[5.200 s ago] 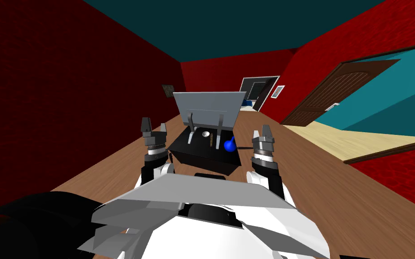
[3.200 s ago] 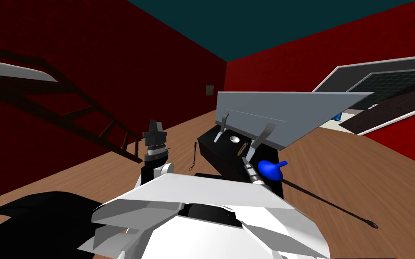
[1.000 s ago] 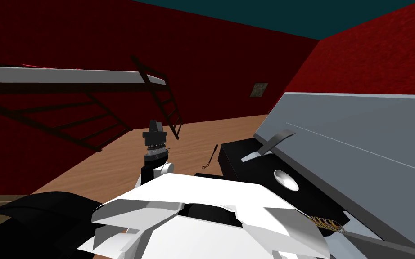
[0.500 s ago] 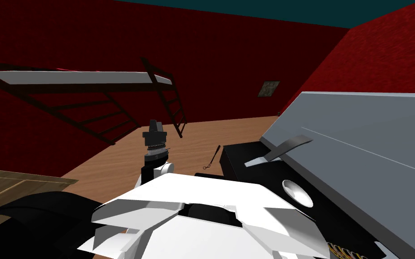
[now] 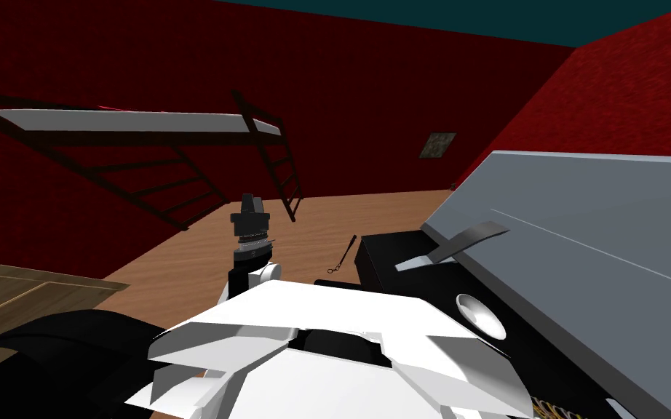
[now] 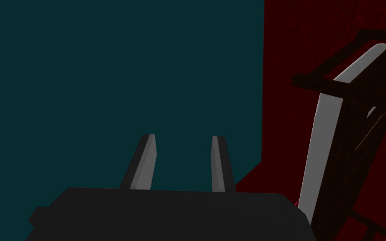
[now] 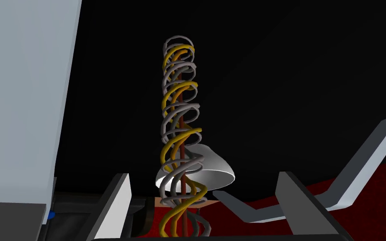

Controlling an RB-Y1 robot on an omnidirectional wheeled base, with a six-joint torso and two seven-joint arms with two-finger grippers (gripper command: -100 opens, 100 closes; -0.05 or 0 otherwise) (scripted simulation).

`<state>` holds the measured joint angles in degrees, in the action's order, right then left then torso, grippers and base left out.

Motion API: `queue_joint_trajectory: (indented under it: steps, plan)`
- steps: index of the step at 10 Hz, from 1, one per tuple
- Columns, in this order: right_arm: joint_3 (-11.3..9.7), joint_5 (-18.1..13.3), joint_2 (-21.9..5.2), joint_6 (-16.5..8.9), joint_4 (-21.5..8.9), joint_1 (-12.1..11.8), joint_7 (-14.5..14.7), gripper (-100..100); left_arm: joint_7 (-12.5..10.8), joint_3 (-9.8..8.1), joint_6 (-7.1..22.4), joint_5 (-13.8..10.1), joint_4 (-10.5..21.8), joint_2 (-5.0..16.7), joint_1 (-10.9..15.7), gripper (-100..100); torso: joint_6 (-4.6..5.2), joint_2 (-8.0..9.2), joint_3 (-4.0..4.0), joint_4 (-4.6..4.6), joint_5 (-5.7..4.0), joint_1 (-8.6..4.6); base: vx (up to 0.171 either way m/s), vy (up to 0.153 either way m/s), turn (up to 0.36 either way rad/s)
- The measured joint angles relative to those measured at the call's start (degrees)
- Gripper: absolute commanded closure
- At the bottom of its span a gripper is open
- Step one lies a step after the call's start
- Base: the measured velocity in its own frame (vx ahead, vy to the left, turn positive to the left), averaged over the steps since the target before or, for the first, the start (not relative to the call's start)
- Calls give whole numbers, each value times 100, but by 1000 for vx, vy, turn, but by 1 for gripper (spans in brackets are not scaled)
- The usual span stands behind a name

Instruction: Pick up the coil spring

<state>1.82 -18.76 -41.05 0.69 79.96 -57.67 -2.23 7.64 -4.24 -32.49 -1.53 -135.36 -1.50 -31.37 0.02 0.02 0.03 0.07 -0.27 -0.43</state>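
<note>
Coil spring (image 7: 180, 125), grey and yellow, in black box (image 5: 392, 256).
Right hand (image 7: 203, 175): wide, astride the spring, not touching. Left hand (image 6: 183, 138): parted, empty.

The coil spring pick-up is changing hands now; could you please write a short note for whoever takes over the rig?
Left end effector: open, empty, pointing upward, idle.
Right end effector: open at the open black box, fingers either side of the grey-and-yellow wire coil spring, not touching it.
A small white dome-shaped piece lies near it in the box.
Done: approach and alignment. Left: close on the spring, lift it clear of the raised grey lid.
</note>
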Motion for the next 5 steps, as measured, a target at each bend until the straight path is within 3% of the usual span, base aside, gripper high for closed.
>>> queue_joint_trajectory:
  steps: [4, 5]
  plan:
    - [1, 0, -1, 1, 3, 0, 0, 100, 0, 0, 0, 0, 0, 0, 0, 0, 1, -4, -3, -2, 0, 1, 0, 1, 3]
    - [2, 0, -1, 0, 3, 1, -1, 0, 0, 0, 0, 0, 0, 0, 0, 0, 1, -4, -3, -2, -1, 2, 0, 0, 0]
